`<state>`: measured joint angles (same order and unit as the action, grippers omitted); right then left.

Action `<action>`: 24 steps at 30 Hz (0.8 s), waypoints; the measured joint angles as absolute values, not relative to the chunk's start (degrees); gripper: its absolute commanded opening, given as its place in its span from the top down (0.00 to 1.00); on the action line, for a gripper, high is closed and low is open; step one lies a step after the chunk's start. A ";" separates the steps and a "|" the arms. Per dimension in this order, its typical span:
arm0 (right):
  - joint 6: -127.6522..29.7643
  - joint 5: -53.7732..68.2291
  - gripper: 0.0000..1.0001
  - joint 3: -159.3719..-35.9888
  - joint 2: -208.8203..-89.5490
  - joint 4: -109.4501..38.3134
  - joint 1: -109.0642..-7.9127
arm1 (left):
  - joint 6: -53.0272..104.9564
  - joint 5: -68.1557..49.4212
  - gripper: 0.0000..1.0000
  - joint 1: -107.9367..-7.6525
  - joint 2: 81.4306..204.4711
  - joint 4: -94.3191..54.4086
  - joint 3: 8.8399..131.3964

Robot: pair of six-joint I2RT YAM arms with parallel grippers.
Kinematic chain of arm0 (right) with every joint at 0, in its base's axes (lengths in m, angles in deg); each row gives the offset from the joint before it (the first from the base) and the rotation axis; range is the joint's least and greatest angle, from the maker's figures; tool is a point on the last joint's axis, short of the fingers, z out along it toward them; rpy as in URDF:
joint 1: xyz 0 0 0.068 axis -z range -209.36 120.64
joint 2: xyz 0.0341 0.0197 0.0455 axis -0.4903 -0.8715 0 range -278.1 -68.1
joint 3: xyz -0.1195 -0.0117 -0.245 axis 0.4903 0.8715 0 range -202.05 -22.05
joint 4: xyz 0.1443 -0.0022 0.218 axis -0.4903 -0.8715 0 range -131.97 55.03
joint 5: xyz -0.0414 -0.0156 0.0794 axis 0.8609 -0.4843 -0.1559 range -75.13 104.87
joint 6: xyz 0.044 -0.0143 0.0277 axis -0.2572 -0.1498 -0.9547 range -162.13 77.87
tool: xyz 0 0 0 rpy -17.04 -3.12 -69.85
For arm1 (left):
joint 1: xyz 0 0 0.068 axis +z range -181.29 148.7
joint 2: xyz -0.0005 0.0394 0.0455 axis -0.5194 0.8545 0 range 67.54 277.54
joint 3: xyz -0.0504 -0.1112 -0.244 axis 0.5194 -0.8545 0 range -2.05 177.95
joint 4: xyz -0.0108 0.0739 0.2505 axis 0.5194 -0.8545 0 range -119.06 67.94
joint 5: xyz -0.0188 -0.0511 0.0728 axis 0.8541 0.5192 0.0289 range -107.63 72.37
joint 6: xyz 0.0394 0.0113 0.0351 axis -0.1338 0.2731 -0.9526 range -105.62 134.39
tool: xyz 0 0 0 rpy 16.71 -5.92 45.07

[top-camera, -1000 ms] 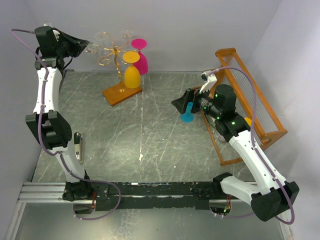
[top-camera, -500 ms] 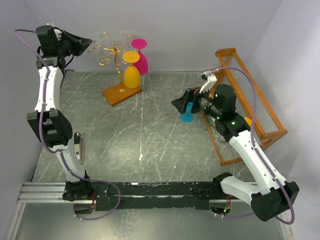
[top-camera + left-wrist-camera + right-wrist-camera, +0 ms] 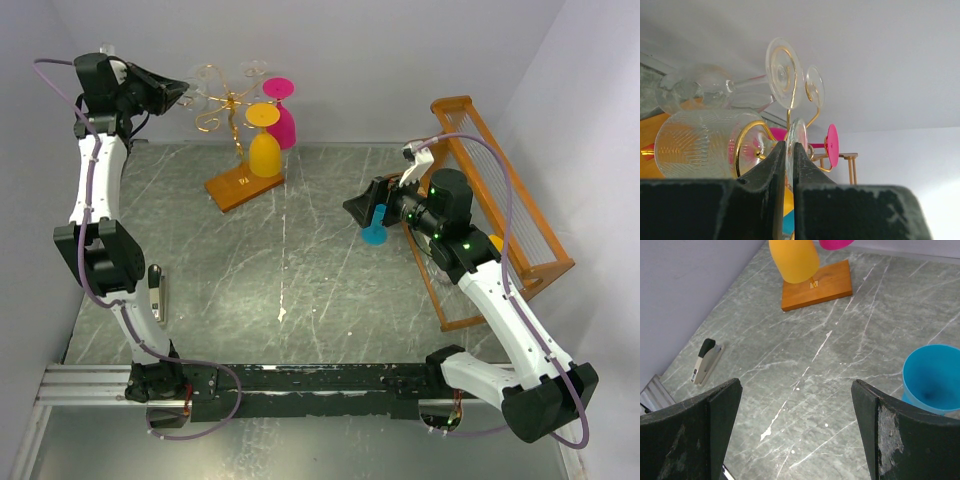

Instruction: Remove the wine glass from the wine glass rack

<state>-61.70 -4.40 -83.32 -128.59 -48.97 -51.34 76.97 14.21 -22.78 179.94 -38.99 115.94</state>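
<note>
The wine glass rack (image 3: 232,104) is a gold wire stand on an orange-brown wooden base (image 3: 243,186) at the back left. A yellow glass (image 3: 264,146), a pink glass (image 3: 283,118) and clear glasses hang from it upside down. My left gripper (image 3: 181,91) is raised at the rack's left arms. In the left wrist view it (image 3: 789,148) is shut on the thin round foot (image 3: 800,132) of a ribbed clear wine glass (image 3: 695,150), which hangs in a gold scroll (image 3: 747,131). My right gripper (image 3: 358,208) is open and empty above the table (image 3: 796,388).
A second clear glass (image 3: 700,90) hangs just above the held one. A blue cup (image 3: 375,232) stands by my right gripper. A large orange wooden-framed rack (image 3: 500,200) stands at the right. A stapler (image 3: 156,293) lies at the left near my left arm.
My left gripper has moved slightly right, closer in on the rack's arms. The right arm has not moved.
</note>
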 measured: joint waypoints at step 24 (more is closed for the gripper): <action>-62.34 -5.03 0.08 -83.30 -127.22 -49.54 -51.34 | 70.20 14.80 0.93 -20.38 165.76 -48.17 106.28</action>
